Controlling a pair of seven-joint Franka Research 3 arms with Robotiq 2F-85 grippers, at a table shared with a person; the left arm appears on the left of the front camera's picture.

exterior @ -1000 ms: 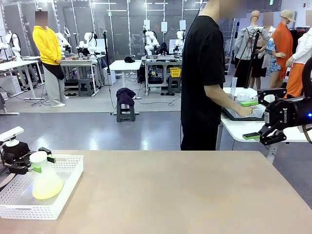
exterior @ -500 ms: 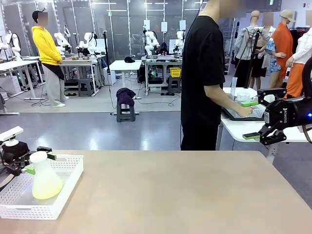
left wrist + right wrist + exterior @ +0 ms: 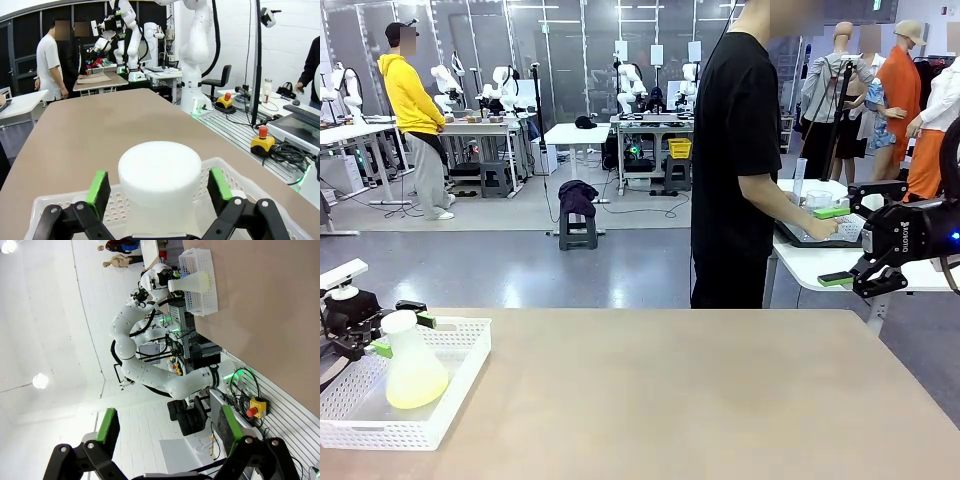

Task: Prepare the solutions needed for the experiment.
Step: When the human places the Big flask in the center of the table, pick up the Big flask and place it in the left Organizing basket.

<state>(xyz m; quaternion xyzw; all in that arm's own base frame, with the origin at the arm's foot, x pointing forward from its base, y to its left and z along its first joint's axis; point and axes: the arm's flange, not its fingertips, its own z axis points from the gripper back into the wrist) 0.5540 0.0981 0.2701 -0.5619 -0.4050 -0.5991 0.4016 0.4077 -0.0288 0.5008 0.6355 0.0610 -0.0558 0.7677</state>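
A frosted conical flask [image 3: 412,362] stands upright in a white perforated basket [image 3: 455,385] at the table's left end. The solutions [image 3: 417,392] form a shallow pale yellow-green layer in its bottom. My left gripper [image 3: 404,335] is open, with its green pads on either side of the flask's neck and a small gap to it. In the left wrist view the flask's white top [image 3: 159,167] sits between the spread fingers [image 3: 98,186]. My right gripper [image 3: 848,281] hangs open and holds nothing, off the table's far right corner. From the right wrist, the flask [image 3: 194,282] and basket [image 3: 204,290] lie far off.
A person in a black shirt [image 3: 735,160] stands at the far side of the table, hands on a white side table [image 3: 810,262] at the right. The wide tan tabletop [image 3: 680,400] stretches from the basket to the right edge.
The left gripper's fingers have spread a little wider off the flask's neck. The flask stays put in the basket, and the right arm has not moved.
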